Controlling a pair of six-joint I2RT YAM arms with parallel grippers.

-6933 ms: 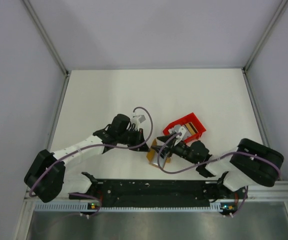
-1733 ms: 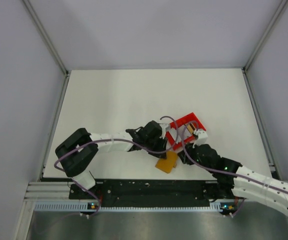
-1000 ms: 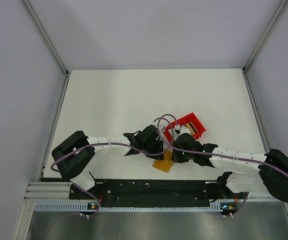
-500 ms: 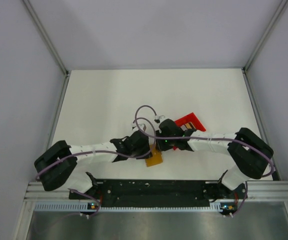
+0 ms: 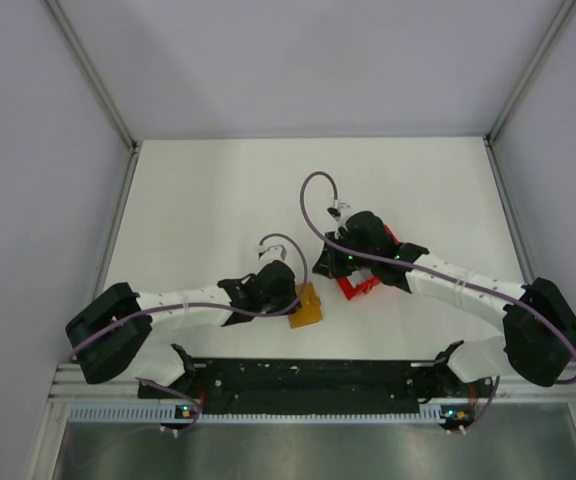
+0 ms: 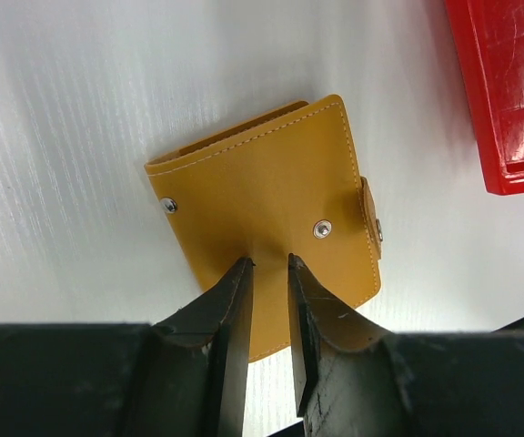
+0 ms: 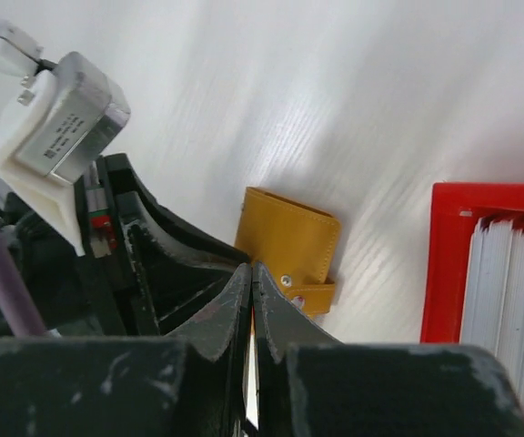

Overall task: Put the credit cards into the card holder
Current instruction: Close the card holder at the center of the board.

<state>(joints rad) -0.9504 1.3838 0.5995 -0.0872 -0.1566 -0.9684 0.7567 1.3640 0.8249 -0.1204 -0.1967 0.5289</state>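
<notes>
With the card holder (image 6: 276,238) flat on the bench (image 5: 198,200), my left hand (image 6: 269,266) is over it, fingers slightly open. Beyond it, my right hand (image 7: 251,273) is fully closed, holding nothing, beside the red tray (image 7: 444,273) with stacked cards (image 7: 512,273).

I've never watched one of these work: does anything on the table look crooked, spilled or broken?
Nothing spilled or broken. The orange card holder lies askew on the table, the left gripper's parted fingers over it; cards stand upright in the red tray.
</notes>
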